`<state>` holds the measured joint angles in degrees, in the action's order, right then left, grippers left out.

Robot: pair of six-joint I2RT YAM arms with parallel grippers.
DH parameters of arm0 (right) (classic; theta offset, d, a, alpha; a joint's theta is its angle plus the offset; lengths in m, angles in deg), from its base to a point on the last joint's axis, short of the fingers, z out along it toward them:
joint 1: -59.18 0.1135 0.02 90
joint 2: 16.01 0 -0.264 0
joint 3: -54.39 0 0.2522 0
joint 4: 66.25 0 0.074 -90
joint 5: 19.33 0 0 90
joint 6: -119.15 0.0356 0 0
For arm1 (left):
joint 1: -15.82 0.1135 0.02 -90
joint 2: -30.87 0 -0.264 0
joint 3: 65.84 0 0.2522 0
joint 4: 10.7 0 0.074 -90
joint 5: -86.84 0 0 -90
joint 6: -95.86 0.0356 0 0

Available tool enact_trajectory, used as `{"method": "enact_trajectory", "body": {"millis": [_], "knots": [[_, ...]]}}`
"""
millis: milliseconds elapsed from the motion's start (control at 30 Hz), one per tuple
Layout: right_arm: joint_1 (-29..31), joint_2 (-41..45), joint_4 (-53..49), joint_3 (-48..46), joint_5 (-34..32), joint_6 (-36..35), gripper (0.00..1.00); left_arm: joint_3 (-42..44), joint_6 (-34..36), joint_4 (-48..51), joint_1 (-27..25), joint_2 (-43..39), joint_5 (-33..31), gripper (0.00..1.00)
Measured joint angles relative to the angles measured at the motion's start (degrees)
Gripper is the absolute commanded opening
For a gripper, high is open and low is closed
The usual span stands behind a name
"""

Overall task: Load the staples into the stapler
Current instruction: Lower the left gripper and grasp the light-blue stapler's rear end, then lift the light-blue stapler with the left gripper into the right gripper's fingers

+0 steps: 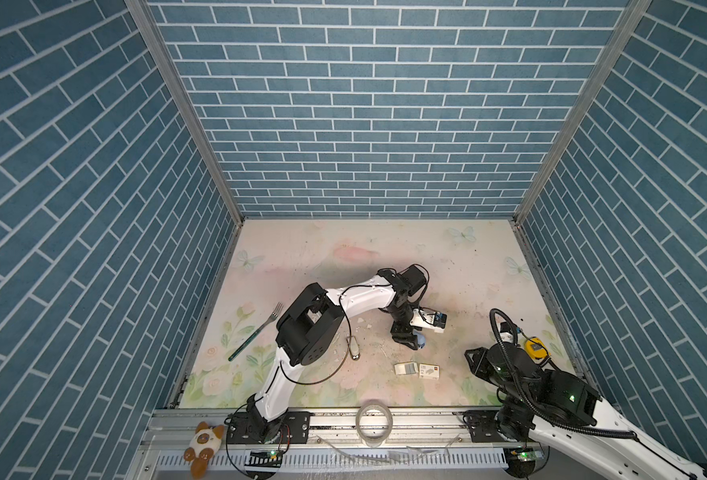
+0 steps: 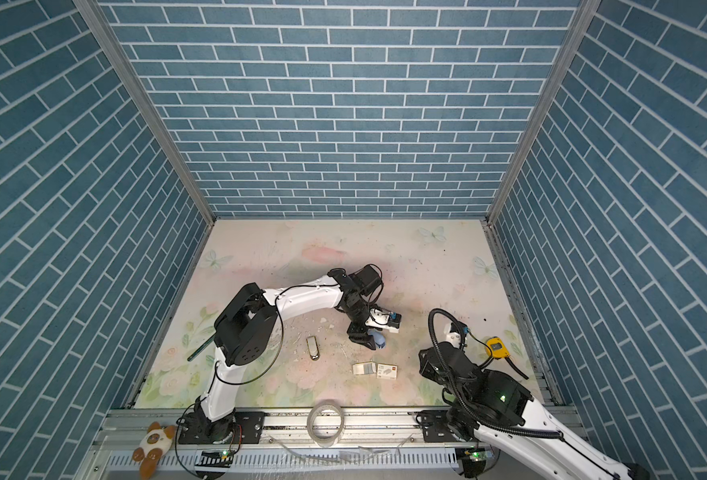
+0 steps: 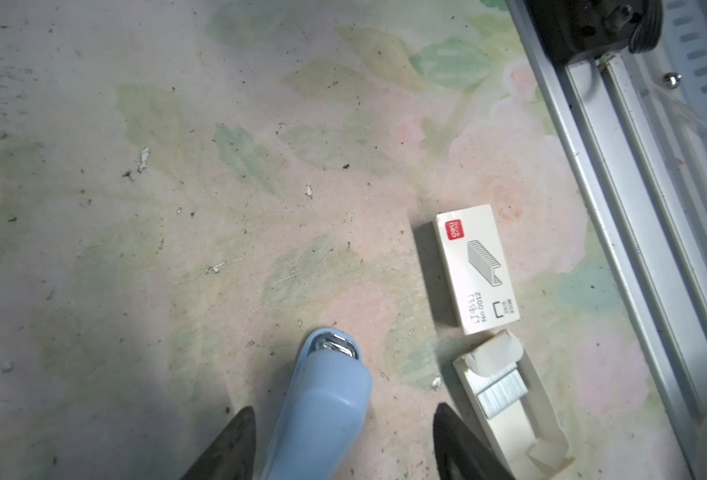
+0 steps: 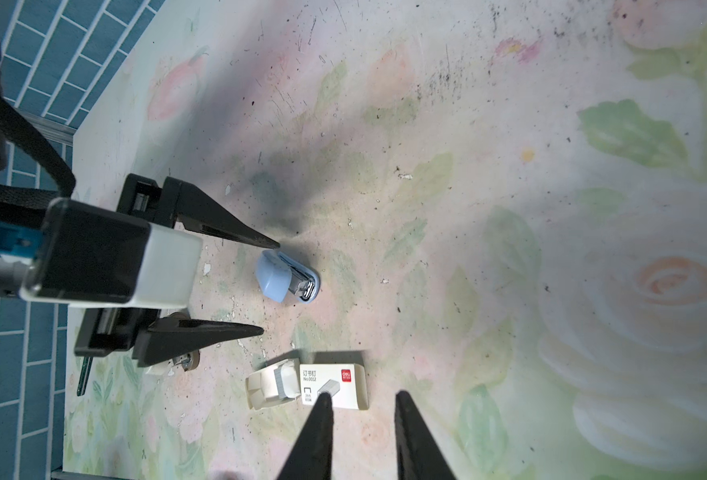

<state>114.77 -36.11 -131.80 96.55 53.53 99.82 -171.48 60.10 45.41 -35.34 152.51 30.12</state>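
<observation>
The left arm (image 1: 364, 297) bends at the elbow over the table (image 1: 343, 249), wrist tipped down, left claw (image 3: 343, 407) spread around the blue stapler (image 4: 287, 278). The right claw (image 4: 362, 397), slightly parted and empty, hovers to the right of the staples box (image 1: 429, 371), which lies touching its tray (image 1: 405, 368) near the front edge.

The left arm (image 1: 368, 293) and right arm (image 1: 568, 440) share white shells and black joint housings. A thin black cable (image 1: 348, 332) loops off the left; a ribbed black hose (image 1: 495, 328) rides the right. Left hand (image 4: 270, 289) and right hand (image 4: 362, 394) have black, tapering, pointed fingers (image 4: 218, 232).
</observation>
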Motion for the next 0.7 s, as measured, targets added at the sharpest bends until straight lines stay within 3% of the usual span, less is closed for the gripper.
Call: {"method": "enact_trajectory", "body": {"millis": [267, 500, 700], "knots": [[0.0, 0.0, 0.2, 0.0, 0.0, 0.0, 0.27, 0.0, 0.5, -2.4, -1.4, 0.9, -3.0, 0.52], [0.0, 0.2, 0.3, 0.0, 0.0, 0.0, 0.26, 0.0, 0.5, -3.0, -1.4, 2.2, -5.0, 0.33], [0.0, -0.5, 1.7, -0.1, 1.2, -0.3, 0.27, 0.1, 0.2, -3.7, -1.4, 2.1, -5.2, 0.25]]}}
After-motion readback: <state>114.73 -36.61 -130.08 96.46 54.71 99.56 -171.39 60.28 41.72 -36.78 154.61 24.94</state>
